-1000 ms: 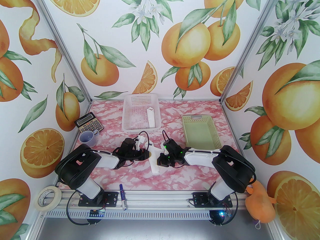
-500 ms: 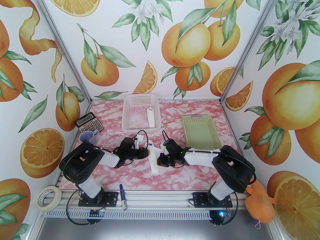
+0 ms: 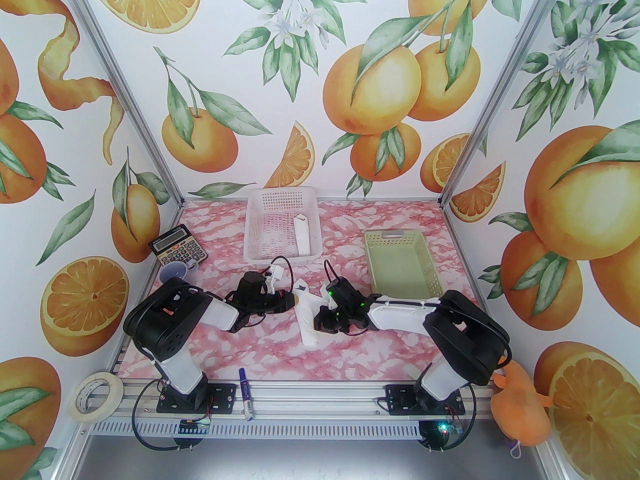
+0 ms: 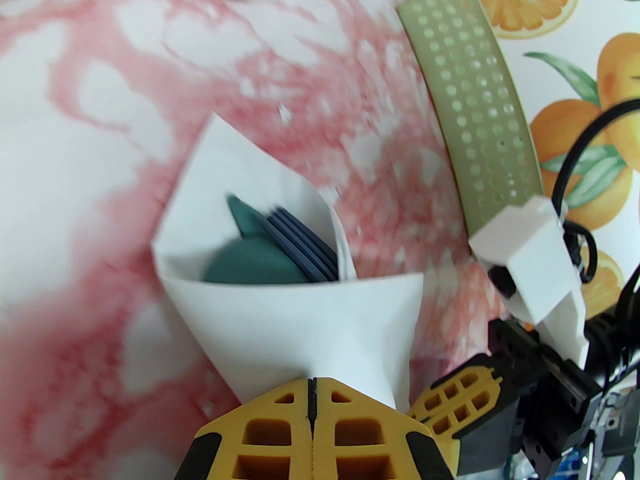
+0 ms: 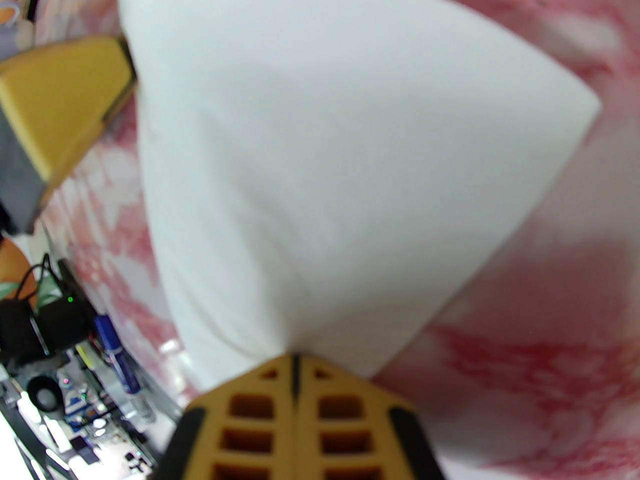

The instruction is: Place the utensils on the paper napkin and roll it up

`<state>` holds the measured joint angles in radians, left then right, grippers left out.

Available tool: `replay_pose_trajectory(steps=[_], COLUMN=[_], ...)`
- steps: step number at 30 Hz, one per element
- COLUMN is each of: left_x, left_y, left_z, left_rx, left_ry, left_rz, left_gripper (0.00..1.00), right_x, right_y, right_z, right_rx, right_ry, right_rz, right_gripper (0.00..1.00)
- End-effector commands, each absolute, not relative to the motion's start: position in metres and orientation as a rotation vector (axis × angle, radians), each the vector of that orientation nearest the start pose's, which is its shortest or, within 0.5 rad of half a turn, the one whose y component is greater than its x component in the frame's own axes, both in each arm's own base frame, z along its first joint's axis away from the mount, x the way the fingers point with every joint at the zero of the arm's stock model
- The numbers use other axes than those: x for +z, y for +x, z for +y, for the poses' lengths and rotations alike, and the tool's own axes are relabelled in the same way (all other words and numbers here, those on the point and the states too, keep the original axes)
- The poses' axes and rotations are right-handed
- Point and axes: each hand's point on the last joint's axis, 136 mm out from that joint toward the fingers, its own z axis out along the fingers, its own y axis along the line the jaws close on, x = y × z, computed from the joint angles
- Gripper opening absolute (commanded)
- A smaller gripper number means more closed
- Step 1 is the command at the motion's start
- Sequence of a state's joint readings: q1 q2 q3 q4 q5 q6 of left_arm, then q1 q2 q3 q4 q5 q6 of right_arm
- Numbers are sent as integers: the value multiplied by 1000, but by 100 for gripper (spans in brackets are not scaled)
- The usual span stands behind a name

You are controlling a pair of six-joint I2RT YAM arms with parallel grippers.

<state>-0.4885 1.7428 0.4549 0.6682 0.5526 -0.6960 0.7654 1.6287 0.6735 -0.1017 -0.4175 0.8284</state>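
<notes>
Where the pink marbled table (image 3: 380,348) lies bare just in front of the white mesh basket (image 3: 282,223), the paper napkin (image 3: 310,338) is wrapped into a loose white tube around the utensils (image 4: 260,260). Its long axis runs straight away from the basket.

The left gripper (image 4: 312,393) has its yellow fingers pressed together on a fold of the napkin at the end nearer the basket. There the roll gapes open, and a teal spoon bowl and dark fork tines show tucked inside.

The right gripper (image 5: 295,363) is likewise clamped tight on the paper, pinching the tube's other flank farther from the basket. Whether the roll rests on the table or is lifted slightly off it cannot be told.

A pale green basket (image 3: 400,263) stands to the right of the white mesh basket, apart from it. A slim white piece (image 3: 301,235) lies inside the white mesh basket against its right wall.
</notes>
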Motion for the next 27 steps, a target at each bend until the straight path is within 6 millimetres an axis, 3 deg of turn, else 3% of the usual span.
replay_pose_trajectory(steps=[1, 6, 13, 20, 22, 24, 27], left_x=[34, 49, 61, 62, 60, 57, 52], left_y=[302, 298, 274, 241, 231, 224, 220], left_z=[-250, -246, -233, -239, -242, -241, -237], left_rx=[-1202, -1189, -1174, -1189, -1171, -1144, -1102], left_ry=[101, 123, 91, 46, 33, 10, -32], left_rz=[2334, 2328, 2349, 2434, 2468, 2502, 2522], left_gripper=[6, 8, 14, 40, 60, 72, 74], right_x=[-44, -43, -43, -42, -42, -42, -42], right_y=[161, 162, 163, 165, 165, 165, 166], right_z=[224, 224, 227, 227, 227, 228, 229], right_rx=[553, 556, 565, 565, 567, 571, 577], right_ry=[15, 19, 15, 21, 22, 20, 18], right_rz=[3147, 3142, 3137, 3132, 3132, 3131, 3129], right_gripper=[0, 0, 0, 0, 0, 0, 0])
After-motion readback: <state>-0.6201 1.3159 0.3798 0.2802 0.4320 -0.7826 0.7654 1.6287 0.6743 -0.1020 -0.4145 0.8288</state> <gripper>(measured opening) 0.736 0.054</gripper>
